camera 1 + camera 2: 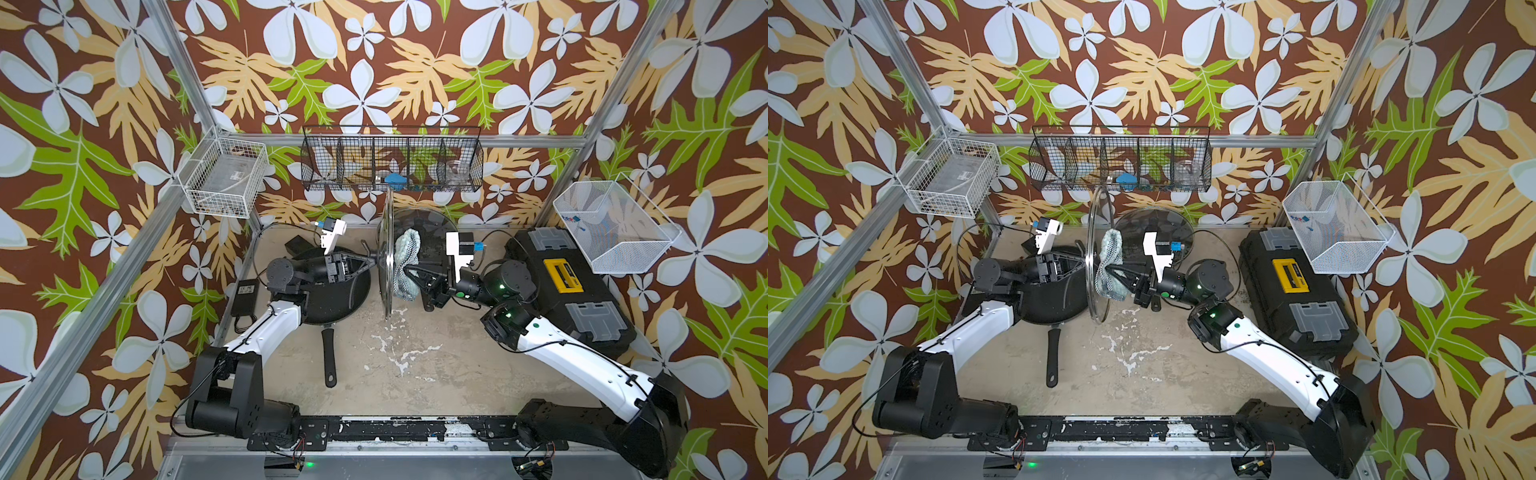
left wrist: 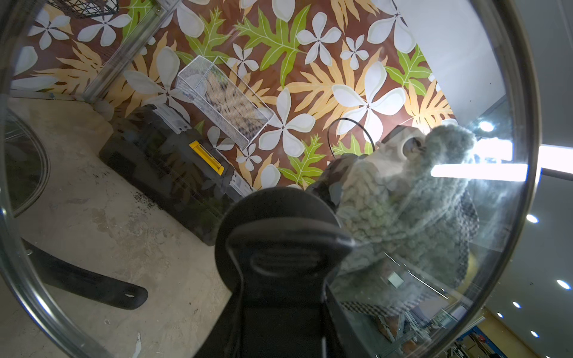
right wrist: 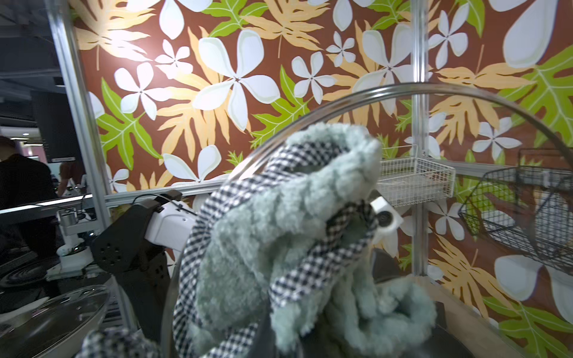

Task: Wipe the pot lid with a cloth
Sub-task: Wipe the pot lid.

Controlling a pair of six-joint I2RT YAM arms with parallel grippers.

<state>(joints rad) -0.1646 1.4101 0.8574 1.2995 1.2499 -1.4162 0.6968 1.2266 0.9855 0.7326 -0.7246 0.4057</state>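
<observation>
My left gripper [image 1: 371,260] [image 1: 1080,261] is shut on the black knob [image 2: 279,223] of the glass pot lid [image 1: 388,253] [image 1: 1098,257], which stands upright on edge above the table. The pale grey-teal cloth [image 1: 405,262] [image 1: 1111,266], with checked trim, is bunched against the lid's far face. My right gripper [image 1: 410,272] [image 1: 1115,274] is shut on it. In the left wrist view the cloth [image 2: 403,217] shows through the glass. In the right wrist view the cloth [image 3: 279,232] covers the fingers, with the lid's rim [image 3: 403,90] arching behind.
A black frying pan [image 1: 336,291] sits under my left arm, its handle [image 1: 328,357] pointing to the front. A second glass lid [image 1: 419,224] lies at the back. A black toolbox [image 1: 565,291] fills the right side. Wire baskets [image 1: 224,178] [image 1: 390,166] [image 1: 611,228] hang on the walls.
</observation>
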